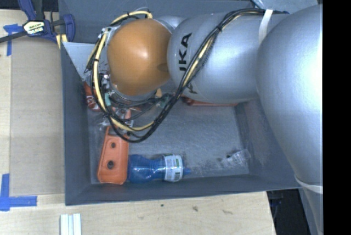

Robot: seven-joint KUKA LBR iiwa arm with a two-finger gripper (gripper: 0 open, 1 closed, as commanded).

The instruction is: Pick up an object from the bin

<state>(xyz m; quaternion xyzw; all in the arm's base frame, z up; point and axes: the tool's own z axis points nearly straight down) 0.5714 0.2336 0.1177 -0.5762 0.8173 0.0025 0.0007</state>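
Near-left corner of the bin (75, 173): orange plastic piece (112, 156), long, with rounded ends and two dark holes in its face. It lies lengthwise away from the near wall, and its far end sits just under my cables (134, 128). Touching its right side is a blue see-through bottle (147, 168), on its side along the near wall. The bottle has a white label band, and its narrow end points toward the right wall. Toward the near-right corner and well apart from both is a small clear crumpled scrap (236, 158).

Farther in, my hand (122, 107) is down over the left half of the bin, just past the far end of the orange piece. It is tucked under my round orange cover (137, 55) and loops of yellow and black cable. I can't tell whether it is open or closed, or whether anything is in it. The orange piece is the nearest thing to it.

By the left wall beside my hand is a small dark-red thing (88, 96), too hidden to name. My grey arm (230, 58) crosses the far side from the right.
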